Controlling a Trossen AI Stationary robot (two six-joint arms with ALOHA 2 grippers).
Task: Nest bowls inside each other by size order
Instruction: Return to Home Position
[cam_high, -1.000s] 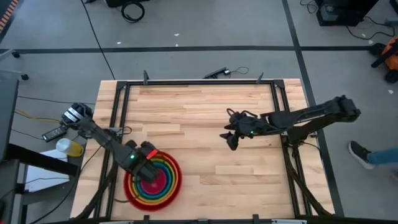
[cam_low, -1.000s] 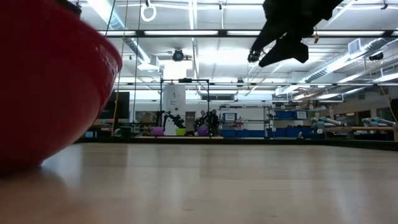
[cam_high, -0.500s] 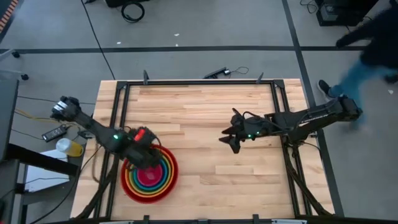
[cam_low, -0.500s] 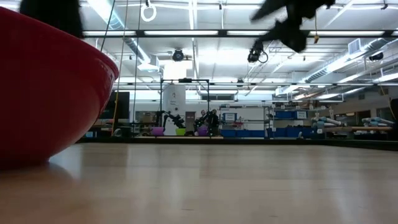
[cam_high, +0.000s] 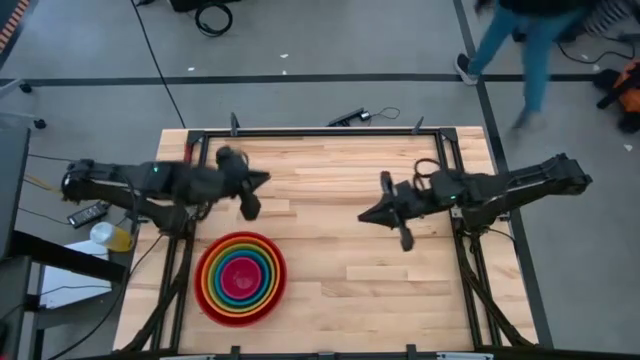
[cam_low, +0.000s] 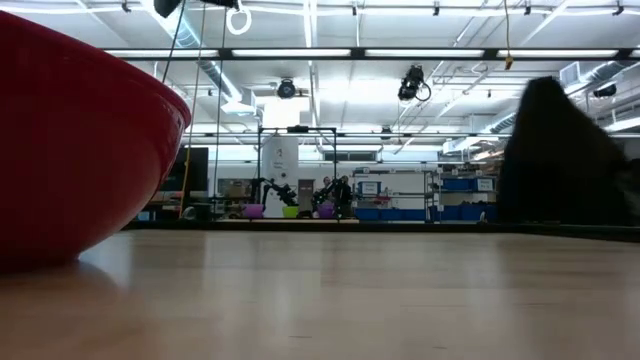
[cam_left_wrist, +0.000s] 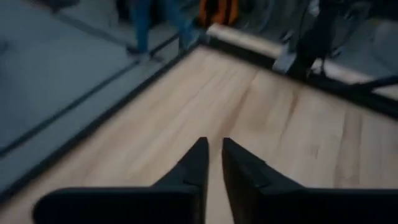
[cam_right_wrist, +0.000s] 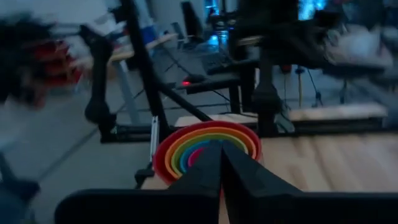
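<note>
The bowls (cam_high: 240, 290) sit nested in one stack on the table near its near left corner. Red is outermost, then orange, green and blue rings, with pink in the middle. In the low view the red bowl's wall (cam_low: 70, 150) rests on the wood. The right wrist view shows the stack (cam_right_wrist: 186, 146) ahead of the fingers. My left gripper (cam_high: 265, 179) hangs above the table beyond the stack, fingers (cam_left_wrist: 213, 146) nearly together with nothing between them. My right gripper (cam_high: 365, 214) hangs over the table's right half, shut (cam_right_wrist: 221, 149) and empty.
Bare wood runs between the two grippers and along the table's far side (cam_high: 330, 160). A black frame (cam_high: 320, 132) borders the table. A person (cam_high: 530, 45) walks on the floor beyond the far right corner. A dark blurred shape (cam_low: 560, 150) fills the low view's right side.
My left gripper has left the bowl stack, rising and swinging toward the table's far edge. The red bowl, tipped a second ago, has settled level on the table. My right gripper has risen and turned.
</note>
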